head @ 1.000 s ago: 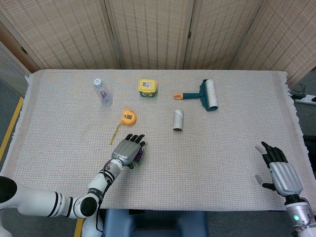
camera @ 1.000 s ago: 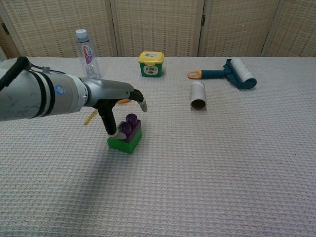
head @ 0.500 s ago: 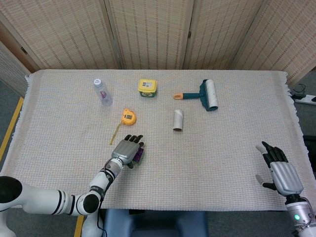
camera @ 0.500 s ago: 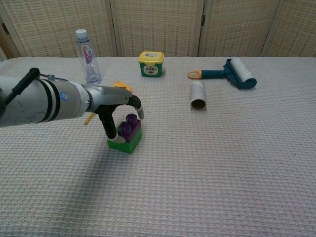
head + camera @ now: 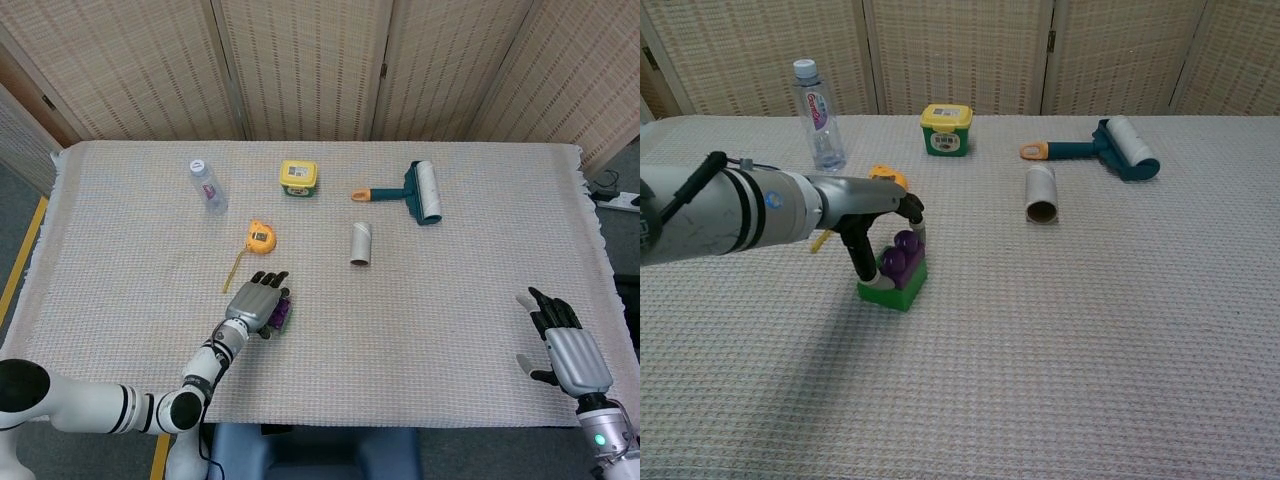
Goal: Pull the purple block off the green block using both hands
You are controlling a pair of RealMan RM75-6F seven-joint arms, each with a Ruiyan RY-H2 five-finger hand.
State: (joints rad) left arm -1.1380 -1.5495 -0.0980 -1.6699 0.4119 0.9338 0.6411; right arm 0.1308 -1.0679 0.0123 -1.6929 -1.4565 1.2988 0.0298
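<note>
The purple block point(image 5: 902, 258) sits stacked on the green block point(image 5: 894, 292) on the near left of the table. In the head view only a sliver of the purple block point(image 5: 284, 314) shows from under my left hand point(image 5: 258, 304). In the chest view my left hand point(image 5: 878, 222) reaches over the stack. Its thumb presses the purple block's left side and a finger curls down behind it, so it grips the purple block. My right hand point(image 5: 562, 346) hovers by the table's near right edge, far from the blocks, fingers spread and holding nothing.
Behind the blocks lie a yellow tape measure point(image 5: 260, 237), a water bottle point(image 5: 208, 186), a yellow tub point(image 5: 298, 177), a cardboard tube point(image 5: 360, 243) and a lint roller point(image 5: 420, 190). A woven cloth point(image 5: 450, 300) covers the table.
My left hand's fingers have curled down from above the stack and closed around the purple block. The right hand has stayed in place.
</note>
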